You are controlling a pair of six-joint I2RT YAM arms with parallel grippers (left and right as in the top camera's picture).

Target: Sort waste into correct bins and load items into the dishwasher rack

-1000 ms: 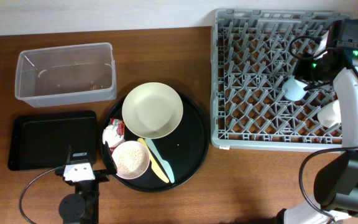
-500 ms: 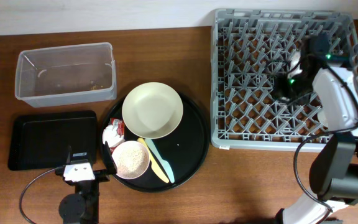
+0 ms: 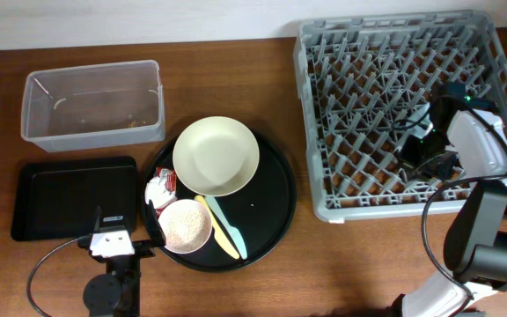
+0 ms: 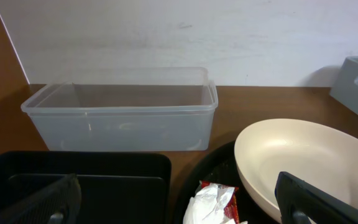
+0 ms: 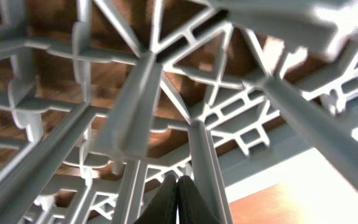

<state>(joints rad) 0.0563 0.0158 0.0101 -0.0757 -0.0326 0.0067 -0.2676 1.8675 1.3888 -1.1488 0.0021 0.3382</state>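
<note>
- Overhead: the grey rack (image 3: 368,53) sits skewed at the table's (image 3: 262,282) far right corner. The right end effector (image 3: 412,150) is low among its pegs.
- The plate (image 3: 216,156), the bowl (image 3: 167,242) of grains (image 3: 186,225), the wrapper (image 3: 158,189) and the utensils (image 3: 227,233) lie on the round tray (image 3: 271,202) mid-table. The clear tub (image 3: 93,104) and the black tray (image 3: 73,195) lie toward the left edge. No cup shows.
- Left wrist: the left end effector (image 4: 178,193) stands wide apart and empty. The wrapper lies just ahead of it, tucked beside the plate's rim. A grab there could knock the plate.
- Right wrist: the fingers (image 5: 169,199) are pressed together on nothing, close against the rack's grid bars. The likely risk is that pulling away at an angle hooks a bar and drags or tips the rack.
</note>
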